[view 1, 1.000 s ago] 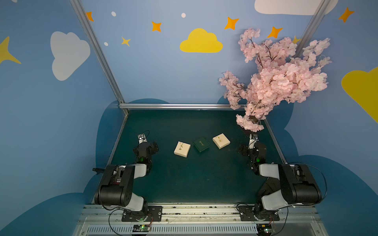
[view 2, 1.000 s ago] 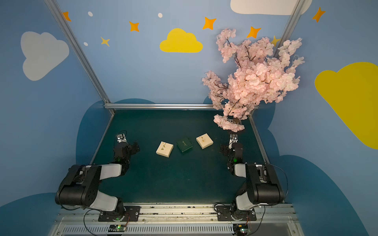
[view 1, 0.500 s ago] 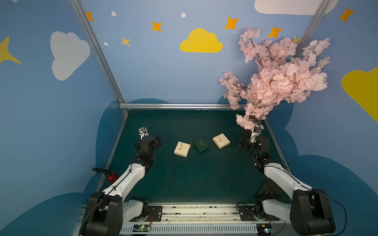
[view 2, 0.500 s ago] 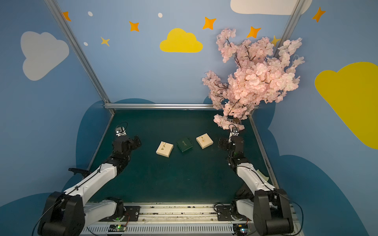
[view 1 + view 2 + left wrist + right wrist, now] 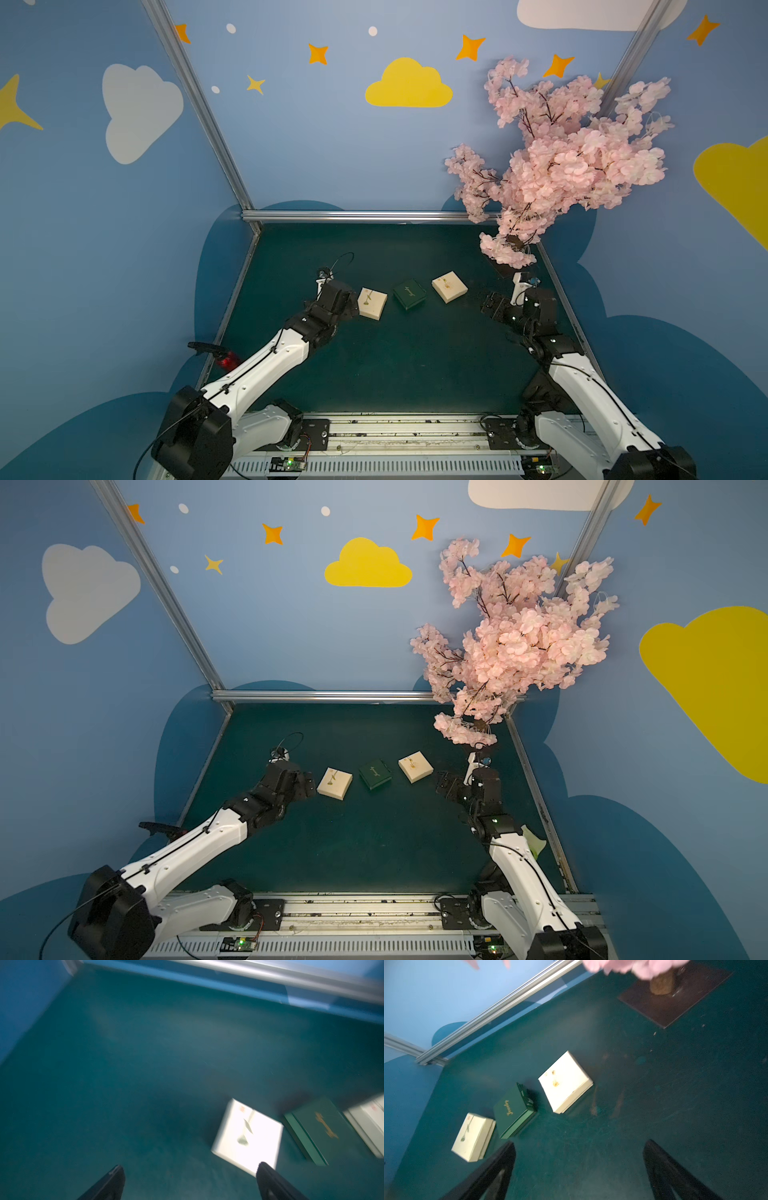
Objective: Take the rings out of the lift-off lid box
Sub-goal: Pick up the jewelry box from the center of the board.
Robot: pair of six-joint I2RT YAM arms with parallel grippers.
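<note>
Rings are hidden, so the cream box (image 5: 372, 303) beside the green box (image 5: 409, 294) could be wrongly chosen or shoved by the left gripper (image 5: 190, 1166) or right gripper (image 5: 580, 1143), both spread wide, empty.

Top cams look down from high; wrist cams low, both w/ green box (image 5: 513, 1114).

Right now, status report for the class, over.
Left gripper, right gripper open, empty. Cream boxes, green box closed; rings unseen. Blossom tree near right gripper.
</note>
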